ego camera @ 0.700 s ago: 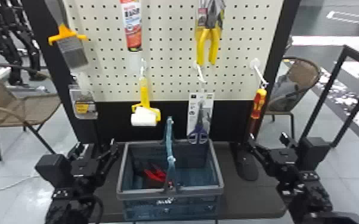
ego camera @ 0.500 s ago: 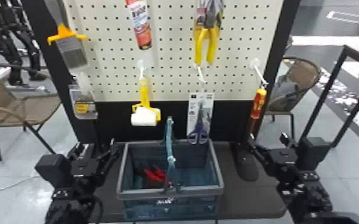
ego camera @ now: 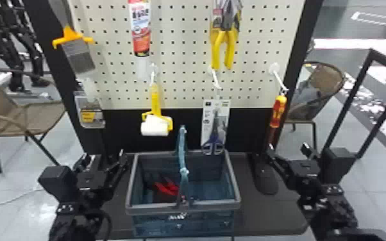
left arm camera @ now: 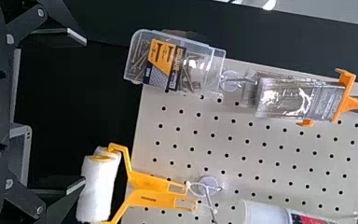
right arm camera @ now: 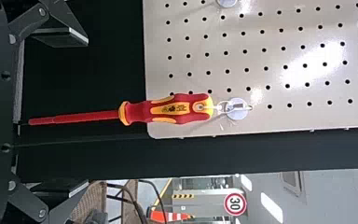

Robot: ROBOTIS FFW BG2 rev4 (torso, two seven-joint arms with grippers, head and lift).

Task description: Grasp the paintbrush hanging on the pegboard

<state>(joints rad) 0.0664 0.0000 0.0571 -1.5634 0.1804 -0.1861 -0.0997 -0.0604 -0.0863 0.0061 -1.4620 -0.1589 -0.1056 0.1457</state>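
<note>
**Paintbrush** [ego camera: 75,53]: hung at the upper left edge of the pegboard [ego camera: 182,48], above a clear box of screws [ego camera: 89,110]. The long axis is set close to upright with a slight lean. The handle is pointed up and a little to the left, and the bristles are pointed down under a clear sleeve. A yellow guard is fitted across the top of the metal ferrule. The brush is touched by neither claw.

**Left claw** [left arm camera: 74,112]: held low at the left end of the desk [ego camera: 266,211], beside the basket [ego camera: 182,205], with its fingers spread wide. It is faced toward the lower left of the board, well below the paintbrush.

**Right claw** [right arm camera: 74,112]: held low at the right end of the desk, with its fingers spread wide. The red and yellow screwdriver [right arm camera: 163,111] is framed between them, farther off.

**Other stock on the board:**
- a sealant tube [ego camera: 140,29]
- yellow-handled pliers [ego camera: 223,41]
- a paint roller [ego camera: 155,123] with a yellow frame
- carded scissors [ego camera: 214,128]

**Basket:** set at the desk's middle with its handle raised; something red is seen inside.
</note>
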